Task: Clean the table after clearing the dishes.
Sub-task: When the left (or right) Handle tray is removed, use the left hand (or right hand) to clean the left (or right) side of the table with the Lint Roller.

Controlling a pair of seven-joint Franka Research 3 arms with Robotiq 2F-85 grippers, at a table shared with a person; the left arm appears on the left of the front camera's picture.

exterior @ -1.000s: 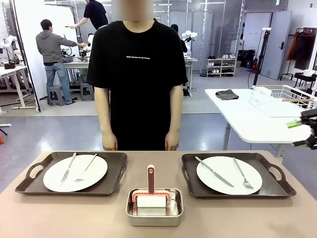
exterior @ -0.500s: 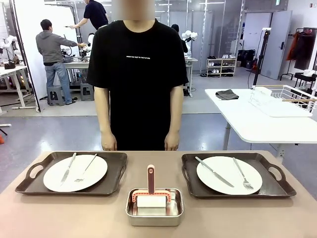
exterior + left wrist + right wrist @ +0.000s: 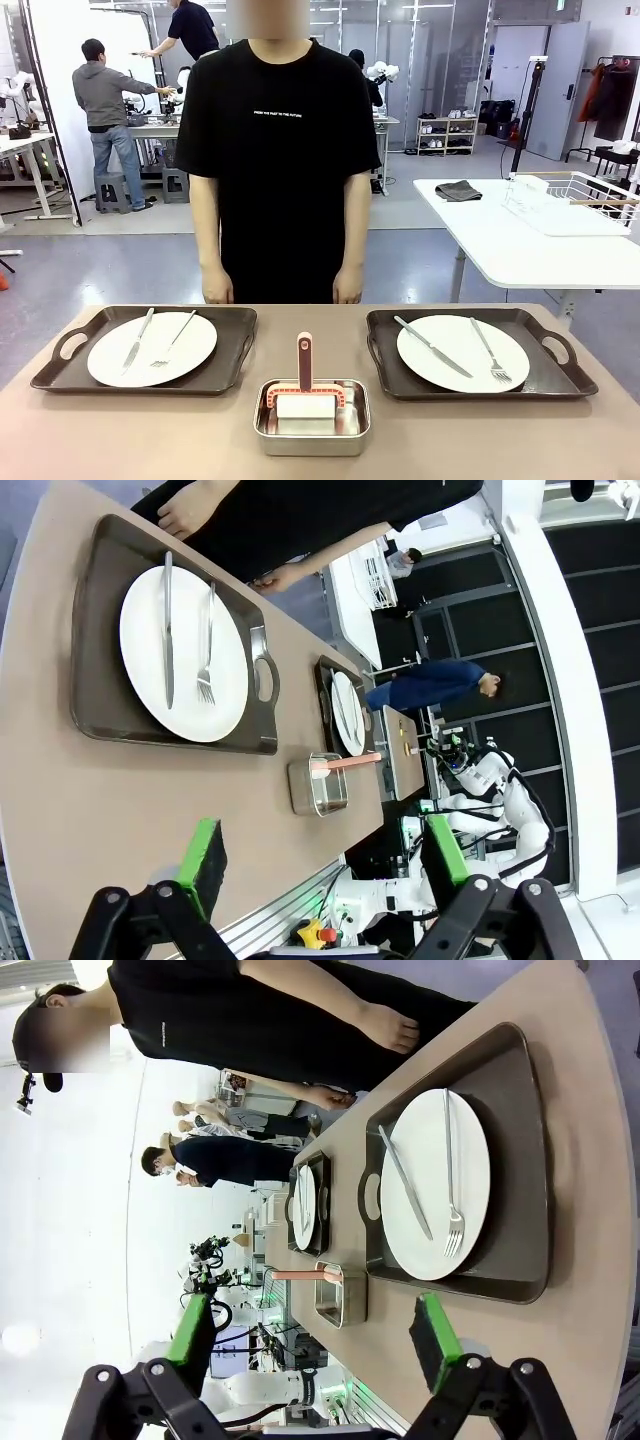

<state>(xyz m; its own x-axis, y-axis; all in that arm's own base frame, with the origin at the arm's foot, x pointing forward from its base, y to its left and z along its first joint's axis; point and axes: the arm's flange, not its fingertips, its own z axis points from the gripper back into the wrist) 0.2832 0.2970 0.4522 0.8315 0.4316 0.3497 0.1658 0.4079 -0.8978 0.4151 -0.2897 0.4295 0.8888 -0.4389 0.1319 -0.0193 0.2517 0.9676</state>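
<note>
Nearest the robot, both pincers hang released over the near edge of the tan table (image 3: 150, 440). The left gripper (image 3: 325, 870) and the right gripper (image 3: 310, 1345) each stand with green pads spread wide and nothing between them.

Next comes the steel pan (image 3: 310, 446), at the middle of the table with a red-handled wiping tool (image 3: 305, 362) standing in it.

The dishes flank that pan, a little beyond it. The left tray (image 3: 235, 345) is to the pan's left with its white plate (image 3: 185, 365), and the right tray (image 3: 540, 330) is to the pan's right with its own plate (image 3: 430, 375). Each plate carries a knife and fork.

Both trays lie with their long axis across the table, one handle toward the pan and one away from it. Judging from this, each arm is nearer the tray on its own side of the pan, and neither needs to cross over.

Beyond the pan, the person's hands (image 3: 217, 290) hang at the table's far edge, touching nothing.
</note>
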